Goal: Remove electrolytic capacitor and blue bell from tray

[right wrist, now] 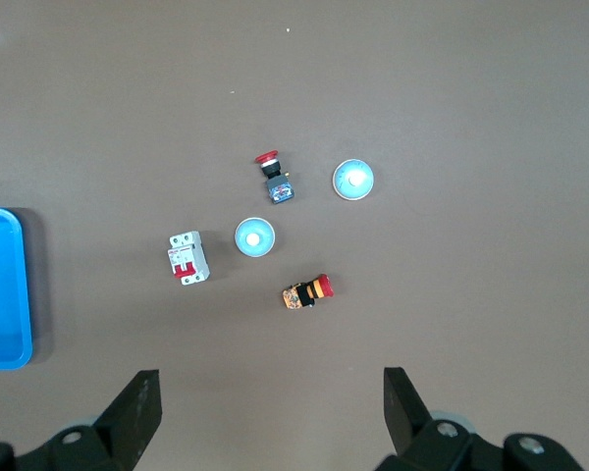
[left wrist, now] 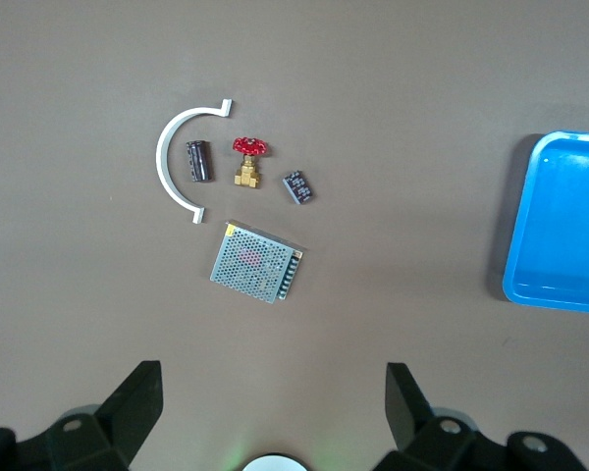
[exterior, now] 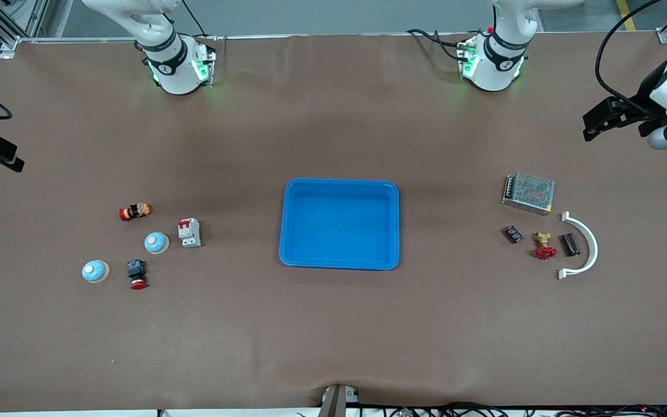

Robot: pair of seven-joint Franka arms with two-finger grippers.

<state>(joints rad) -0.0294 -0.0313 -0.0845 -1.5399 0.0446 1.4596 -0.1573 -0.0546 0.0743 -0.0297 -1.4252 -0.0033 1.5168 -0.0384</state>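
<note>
Tray [exterior: 339, 260] seen empty mid-counter; capacitor [exterior: 570, 244], probably dark cylinder, already out beside white arc [exterior: 590, 243]; blue bells [exterior: 156, 242] out too. Left claw [left wrist: 275, 392], right claw [right wrist: 273, 392] held wide open, nothing gripped. Risk: needless regrasp, wrong part lifted

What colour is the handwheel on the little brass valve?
Red; the handwheel shows best in the left wrist view.

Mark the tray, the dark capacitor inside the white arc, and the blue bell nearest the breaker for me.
tray [exterior: 339, 260]: front view, on its rim nearest the camera.
capacitor [exterior: 570, 244]: front view, middle of its dark body.
blue bell [exterior: 156, 242]: front view, on its blue dome, beside the pale centre button.
</note>
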